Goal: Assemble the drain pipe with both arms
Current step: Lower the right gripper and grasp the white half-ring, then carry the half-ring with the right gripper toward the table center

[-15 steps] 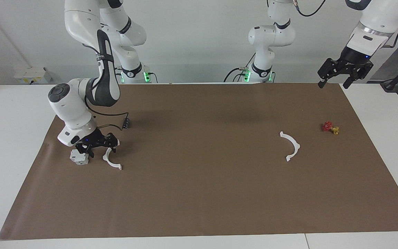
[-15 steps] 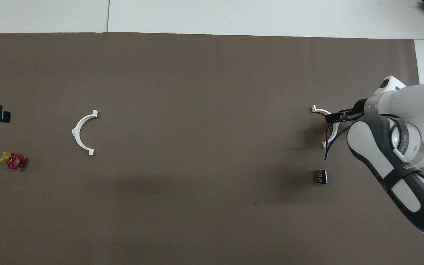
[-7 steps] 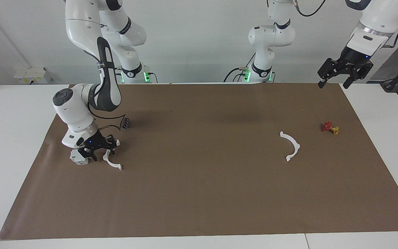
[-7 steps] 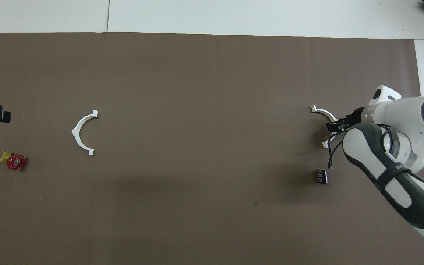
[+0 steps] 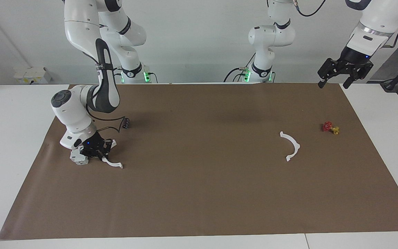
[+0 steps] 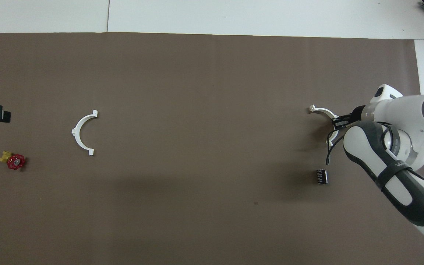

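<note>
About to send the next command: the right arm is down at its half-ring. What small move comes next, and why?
Probably a short straight lift. The right gripper has its jaws shut on the half-ring beside the grey block; raising it clears the block before carrying it toward the other half-ring. The left gripper waits, open.
</note>
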Robot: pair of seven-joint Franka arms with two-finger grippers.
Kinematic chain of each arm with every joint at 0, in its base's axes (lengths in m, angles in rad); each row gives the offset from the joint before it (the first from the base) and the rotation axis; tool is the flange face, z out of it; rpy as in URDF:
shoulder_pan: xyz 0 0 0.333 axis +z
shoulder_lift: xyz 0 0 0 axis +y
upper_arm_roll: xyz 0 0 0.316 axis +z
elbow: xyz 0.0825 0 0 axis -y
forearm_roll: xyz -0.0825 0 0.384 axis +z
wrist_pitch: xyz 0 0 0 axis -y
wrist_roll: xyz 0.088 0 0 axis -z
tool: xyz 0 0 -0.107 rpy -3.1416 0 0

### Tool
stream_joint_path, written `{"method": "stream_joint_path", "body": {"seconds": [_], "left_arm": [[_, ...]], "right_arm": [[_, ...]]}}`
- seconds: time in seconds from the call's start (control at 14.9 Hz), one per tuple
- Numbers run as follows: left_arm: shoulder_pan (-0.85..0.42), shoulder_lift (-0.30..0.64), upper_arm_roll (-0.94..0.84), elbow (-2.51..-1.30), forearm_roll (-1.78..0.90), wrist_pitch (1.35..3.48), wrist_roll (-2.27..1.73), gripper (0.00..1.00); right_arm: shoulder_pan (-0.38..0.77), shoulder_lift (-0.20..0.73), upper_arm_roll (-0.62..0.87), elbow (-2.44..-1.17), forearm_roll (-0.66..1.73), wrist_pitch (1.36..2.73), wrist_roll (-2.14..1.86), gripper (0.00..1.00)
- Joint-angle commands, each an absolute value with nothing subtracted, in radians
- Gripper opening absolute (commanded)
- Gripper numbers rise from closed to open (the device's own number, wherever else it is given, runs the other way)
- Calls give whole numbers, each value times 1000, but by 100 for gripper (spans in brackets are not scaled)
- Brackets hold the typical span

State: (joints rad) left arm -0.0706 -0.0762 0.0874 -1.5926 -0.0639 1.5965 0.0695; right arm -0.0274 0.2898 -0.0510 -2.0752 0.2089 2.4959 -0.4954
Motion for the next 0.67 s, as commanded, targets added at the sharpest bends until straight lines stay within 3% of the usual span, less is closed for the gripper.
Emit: {"method": "stream_joint_path", "body": {"seconds": [0.0,0.13,0.33,0.6], "left_arm": [[-69,-92,86,-1614,-52,1601,63,100],[-69,-92,86,-1614,-52,1601,63,100],[-69,-94,86,-1614,-52,1601,63,100],[-69,-92,86,-1614,-52,1601,63,100]], "right_arm": [[-12,281,-51,-1991,210,2381,-311,0],[6,265,-49,-1939,163,2291,-121,0],[130,258,-49,-1876,60,2188,137,0],[300,259,-44,-1870,43,2194,368,0]]}}
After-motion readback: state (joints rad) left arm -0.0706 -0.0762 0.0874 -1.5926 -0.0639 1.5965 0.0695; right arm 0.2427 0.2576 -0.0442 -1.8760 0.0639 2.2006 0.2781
